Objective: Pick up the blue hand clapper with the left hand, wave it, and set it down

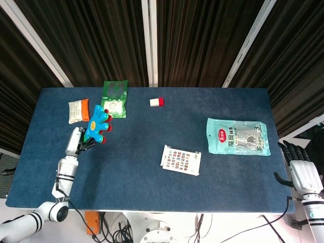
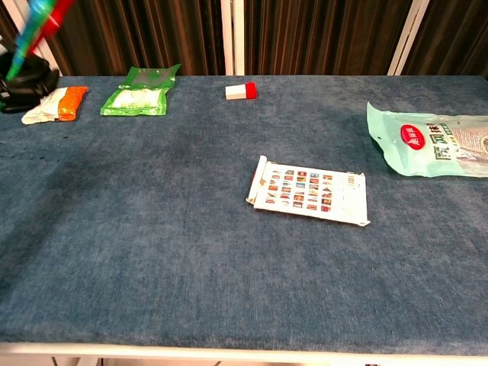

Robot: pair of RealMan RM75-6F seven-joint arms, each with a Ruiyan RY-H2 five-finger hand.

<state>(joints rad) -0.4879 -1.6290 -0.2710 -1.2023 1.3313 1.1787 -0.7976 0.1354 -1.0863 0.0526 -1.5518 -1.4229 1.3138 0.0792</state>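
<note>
At the near edge toward 4 o'clock, the white right hand (image 1: 302,171) hangs beside the blue felt-topped table (image 1: 147,187), fingers apart and holding nothing. Near the table's middle lies a white card printed with rows of small coloured pictures (image 1: 180,160), and at 3 o'clock a pale green printed bag of cleaning cloths. At 9 o'clock the left hand (image 1: 75,142) has its fingers clamped on the handle of the blue plastic hand clapper (image 1: 97,123), raised off the table, palm tilted up. Farther back, from 10 to 12 o'clock, sit a white-and-orange packet (image 1: 78,111), a green foil pouch (image 1: 113,99) and a small white-and-red block (image 1: 157,102).
</note>
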